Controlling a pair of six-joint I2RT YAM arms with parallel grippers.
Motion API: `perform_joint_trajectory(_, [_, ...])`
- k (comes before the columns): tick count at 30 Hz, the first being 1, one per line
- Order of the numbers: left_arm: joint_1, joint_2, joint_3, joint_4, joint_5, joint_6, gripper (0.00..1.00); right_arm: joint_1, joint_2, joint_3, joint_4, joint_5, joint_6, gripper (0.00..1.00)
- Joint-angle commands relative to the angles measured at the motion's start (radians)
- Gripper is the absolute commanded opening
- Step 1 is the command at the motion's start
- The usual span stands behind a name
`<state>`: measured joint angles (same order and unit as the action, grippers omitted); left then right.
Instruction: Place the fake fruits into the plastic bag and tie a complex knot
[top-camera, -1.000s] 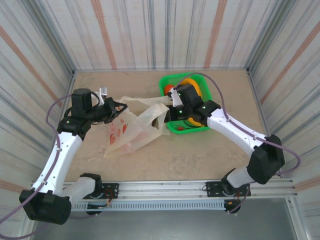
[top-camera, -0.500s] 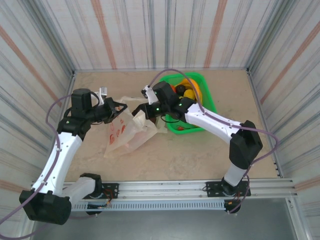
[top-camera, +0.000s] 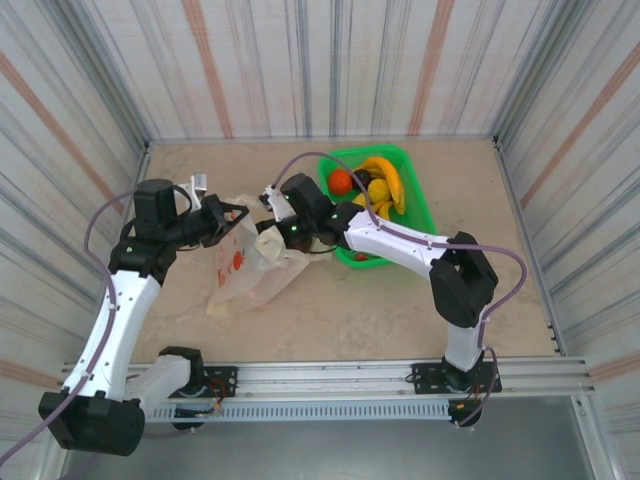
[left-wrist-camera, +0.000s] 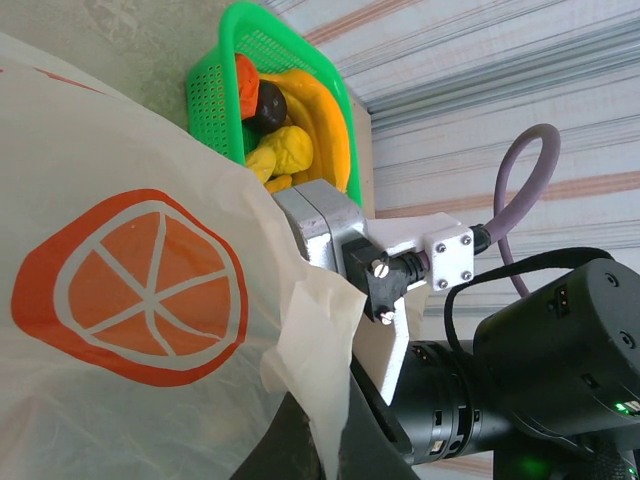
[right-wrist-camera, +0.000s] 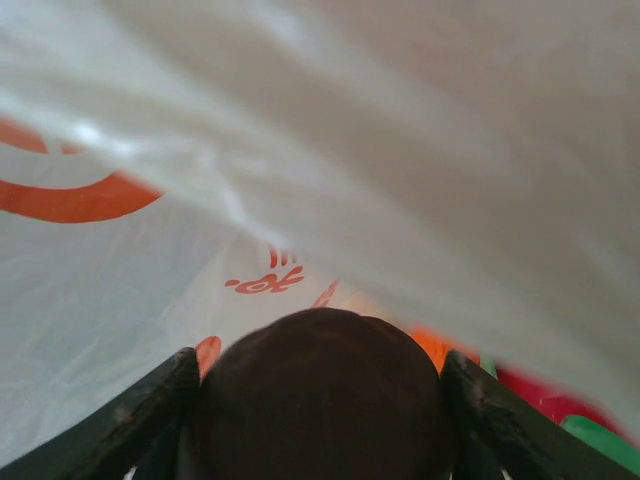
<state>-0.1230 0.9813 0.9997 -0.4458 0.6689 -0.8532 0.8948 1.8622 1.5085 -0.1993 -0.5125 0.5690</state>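
The plastic bag (top-camera: 250, 268) lies left of the green basket (top-camera: 418, 212), cream with orange fruit prints (left-wrist-camera: 130, 285). My left gripper (top-camera: 236, 213) is shut on the bag's upper edge (left-wrist-camera: 325, 350) and holds the mouth up. My right gripper (right-wrist-camera: 320, 395) is inside the bag mouth, with a dark purple fruit (right-wrist-camera: 320, 400) filling the gap between its fingers (right-wrist-camera: 150, 410); bag film (right-wrist-camera: 300, 150) surrounds it. More fake fruits stay in the basket: yellow bananas (top-camera: 388, 178), a red-orange piece (top-camera: 340, 181) and a dark piece (left-wrist-camera: 268, 100).
The right forearm (top-camera: 390, 240) stretches from beyond the basket's near right corner across to the bag. The basket (left-wrist-camera: 215, 90) stands close to the right of the bag. Striped walls enclose the beige table (top-camera: 330, 310), which has open surface in front of the bag and basket.
The right arm has swung left from over the basket into the bag mouth, carrying the dark fruit. The left gripper keeps hold of the bag edge, which has lifted slightly.
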Motion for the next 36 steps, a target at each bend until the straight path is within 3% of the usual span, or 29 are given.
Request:
perform_joint_trajectory(1, [0.011, -0.013, -0.009, -0.005, 0.005, 0.017, 0.00, -0.002, -0.006, 0.030, -0.022, 0.003, -0.005, 0.71])
perform_joint_trajectory(6, [0.011, -0.012, -0.010, -0.008, 0.009, 0.019, 0.00, -0.015, -0.037, 0.010, -0.055, 0.036, -0.026, 0.77])
perform_joint_trajectory(36, [0.014, -0.023, -0.024, -0.011, 0.012, 0.022, 0.00, -0.119, -0.260, -0.247, -0.142, 0.189, 0.017, 0.75])
